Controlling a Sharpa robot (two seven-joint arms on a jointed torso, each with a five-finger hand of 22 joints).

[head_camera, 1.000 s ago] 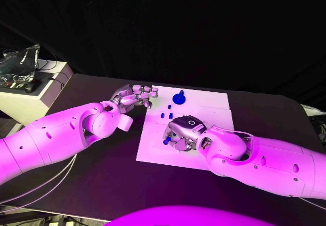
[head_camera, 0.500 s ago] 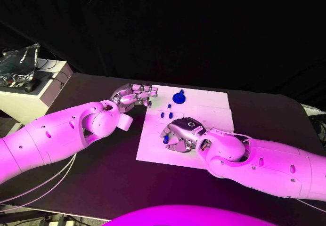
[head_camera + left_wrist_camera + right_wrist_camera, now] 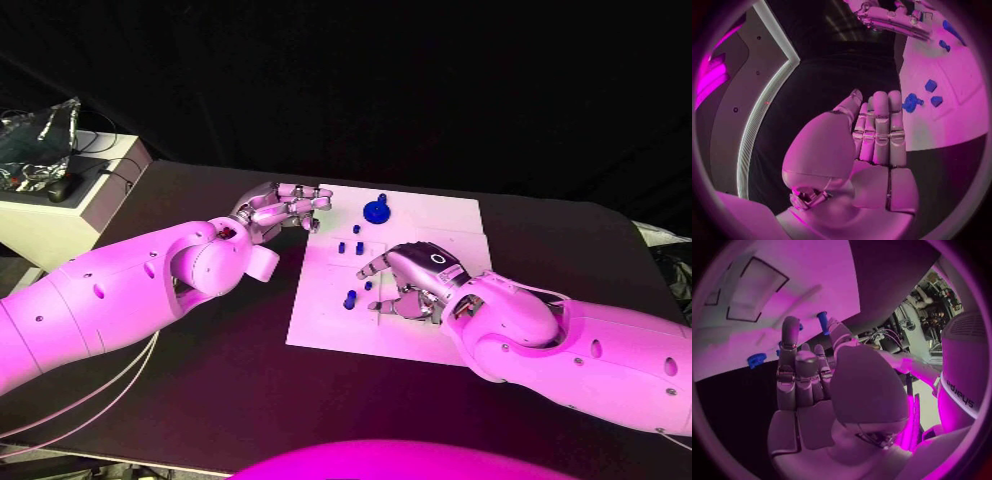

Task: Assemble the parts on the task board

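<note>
- A pale box [image 3: 65, 205] stood at the far left, beside the black worktop [image 3: 216, 380], with a crinkled silver bag [image 3: 36, 140] on top of it.
- The left hand [image 3: 281, 208] hovered at the left edge of the task board [image 3: 440, 215], near its far corner. Its fingers were held out nearly straight with nothing between them, an open and empty hand. In the left wrist view the same hand [image 3: 876, 132] showed its fingers stretched out side by side, away from the palm.
- The task board, a white plate, lay in the middle of the worktop.
- A round blue part [image 3: 378, 210] sat near the board's far edge, just to the right of the left hand.
- Two small blue parts [image 3: 351, 247] stood close together a little nearer, between the two hands.
- An oblong blue part [image 3: 351, 297] lay on the board near its left edge, just beside the right hand's fingertips and apart from them.
- The right hand [image 3: 414, 280] rested low over the middle of the board, fingers spread and bent downward, holding nothing.
- In the right wrist view, the right hand [image 3: 807, 375] had its fingers apart above the white board, with the oblong part [image 3: 822, 322] beyond them.
</note>
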